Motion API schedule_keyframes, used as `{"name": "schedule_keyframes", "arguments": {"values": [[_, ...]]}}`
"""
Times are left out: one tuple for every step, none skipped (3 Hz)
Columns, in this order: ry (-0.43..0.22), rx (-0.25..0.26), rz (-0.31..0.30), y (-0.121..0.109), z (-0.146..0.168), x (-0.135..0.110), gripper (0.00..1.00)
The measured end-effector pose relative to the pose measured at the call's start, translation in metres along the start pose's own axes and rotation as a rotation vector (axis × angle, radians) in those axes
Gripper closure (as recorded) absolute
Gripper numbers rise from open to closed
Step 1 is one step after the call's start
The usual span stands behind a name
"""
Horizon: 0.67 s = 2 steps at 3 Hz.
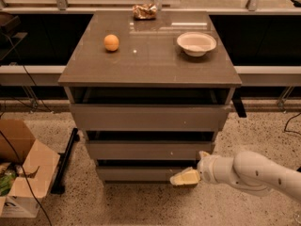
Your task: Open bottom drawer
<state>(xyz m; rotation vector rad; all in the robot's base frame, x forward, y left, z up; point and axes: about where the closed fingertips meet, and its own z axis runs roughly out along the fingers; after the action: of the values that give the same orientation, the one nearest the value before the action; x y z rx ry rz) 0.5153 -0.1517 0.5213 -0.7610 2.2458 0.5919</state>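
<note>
A grey cabinet with three drawers stands in the middle. The bottom drawer (136, 173) is the lowest front, with a dark gap above it. My gripper (184, 177) comes in from the right on a white arm (254, 173). Its pale fingers are open in front of the right part of the bottom drawer, near its lower edge.
On the cabinet top (150, 55) lie an orange (111, 42), a white bowl (196, 44) and a crumpled bag (144, 11). An open cardboard box (21, 173) sits on the floor at the left, with a black bar (66, 161) beside it. Cables trail at both sides.
</note>
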Motion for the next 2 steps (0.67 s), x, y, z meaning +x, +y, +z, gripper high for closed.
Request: {"name": "schedule_keyframes", "arguments": {"values": [[0.003,-0.003,0.007,-0.012,0.031,0.025,0.00],[0.015,-0.002,0.030,-0.024,0.061,0.057,0.00]]}}
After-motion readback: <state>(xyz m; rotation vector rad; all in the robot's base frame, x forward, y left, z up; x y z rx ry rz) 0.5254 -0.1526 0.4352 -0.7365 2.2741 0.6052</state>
